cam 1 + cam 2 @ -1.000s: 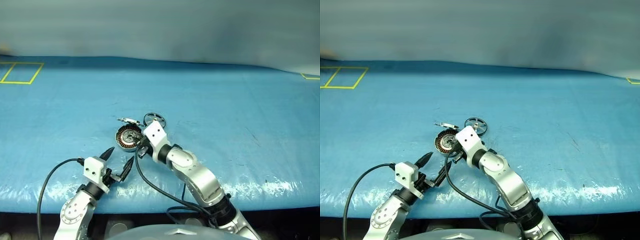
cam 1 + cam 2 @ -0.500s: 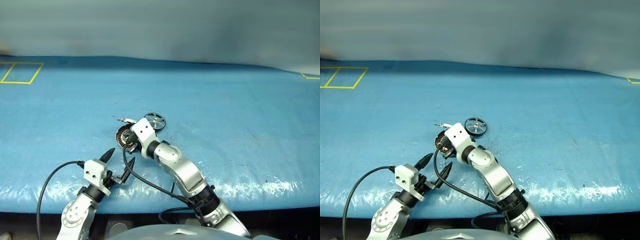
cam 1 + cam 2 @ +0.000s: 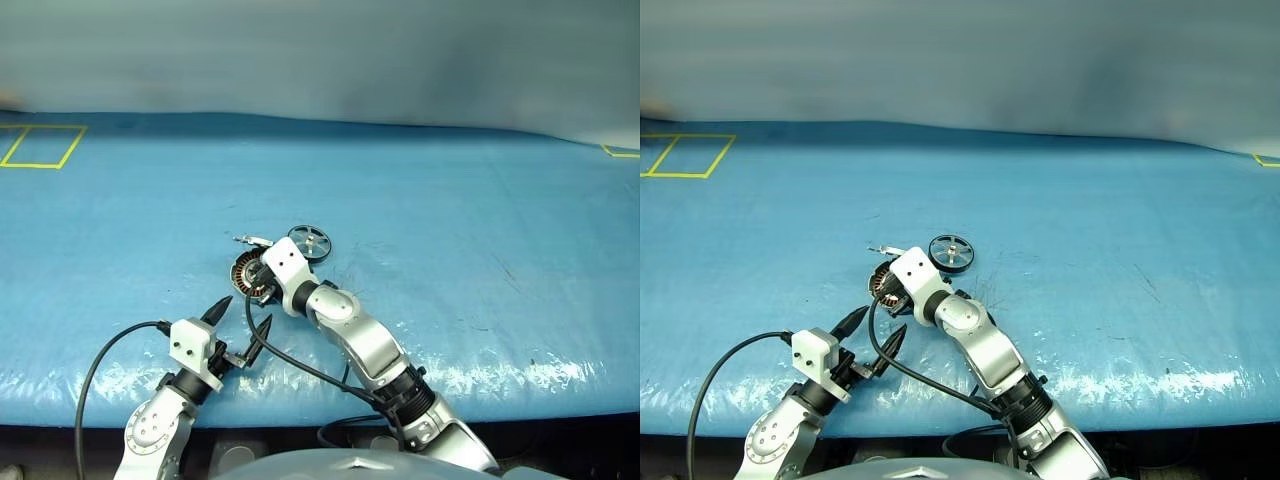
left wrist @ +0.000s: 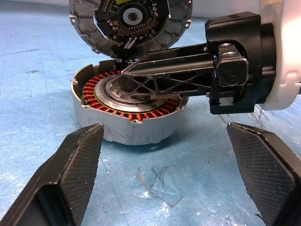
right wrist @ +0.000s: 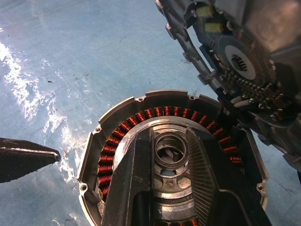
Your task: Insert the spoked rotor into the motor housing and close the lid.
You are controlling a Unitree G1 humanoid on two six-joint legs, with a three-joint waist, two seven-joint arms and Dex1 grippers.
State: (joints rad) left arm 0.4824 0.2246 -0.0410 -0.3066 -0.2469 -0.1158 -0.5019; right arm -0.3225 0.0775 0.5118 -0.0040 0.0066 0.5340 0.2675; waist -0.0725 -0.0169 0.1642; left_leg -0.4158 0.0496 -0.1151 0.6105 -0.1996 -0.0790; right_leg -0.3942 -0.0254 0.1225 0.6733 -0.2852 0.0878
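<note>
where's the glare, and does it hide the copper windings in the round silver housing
Head views: white glare streaks the blue table cover along its near edge, away from the round silver motor housing. Right wrist view: shiny patches on the cover beside the housing; its copper windings stay clear and sharp.

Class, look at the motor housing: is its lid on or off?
Off. The motor housing lies open, its copper windings and centre showing. The lid stands tilted behind it, inner face showing, with the spoked rotor still on the table.

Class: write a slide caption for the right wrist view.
Right tool poised over the open motor housing, lid raised behind.
</note>
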